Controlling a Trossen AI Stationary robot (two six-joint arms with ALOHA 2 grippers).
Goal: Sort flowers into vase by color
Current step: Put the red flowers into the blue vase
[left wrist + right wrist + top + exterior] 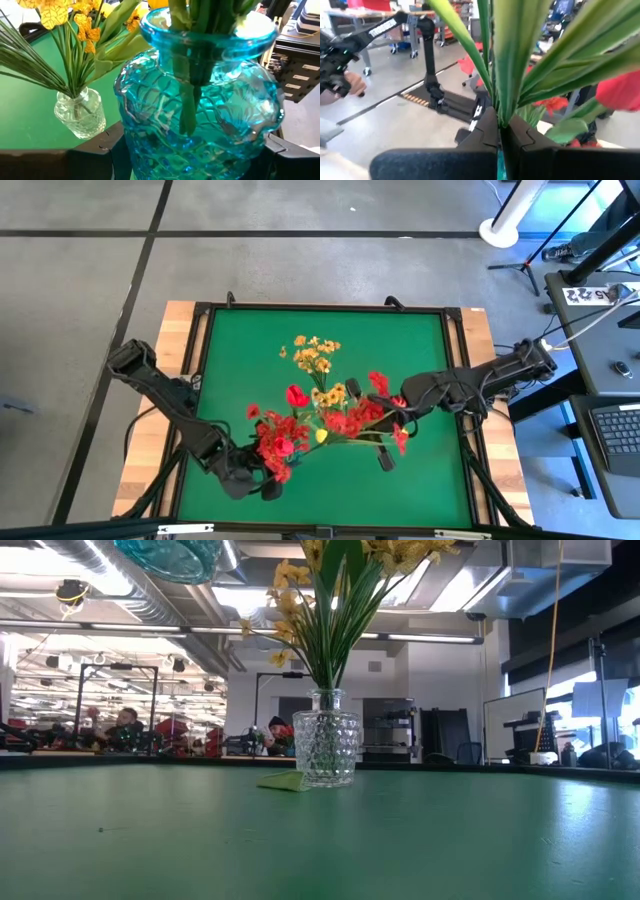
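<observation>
Hold on the left: clamps the blue vase by its belly in the left gripper, near the front edge of the tabletop. Carries it clear of the green surface, judging by the low view, where only blue glass shows at the top. Probably keeps it raised and steady as a target, mouth up, with red flowers already in it. Reaches in low from the left rear corner, elbow bent, forearm running toward the front centre.

Centre: leaves the clear vase standing upright on the tabletop, free of both grippers, with the yellow flowers gathered in it. Looks like the finished colour.

Right: pinches a bundle of green stems tight in the right gripper, red blooms fanning beyond. Stretches in from the right edge, nearly straight, wrist aimed at the red cluster. Seemingly aims them at the blue vase's neck; cannot tell whether the stem ends are inside yet.
</observation>
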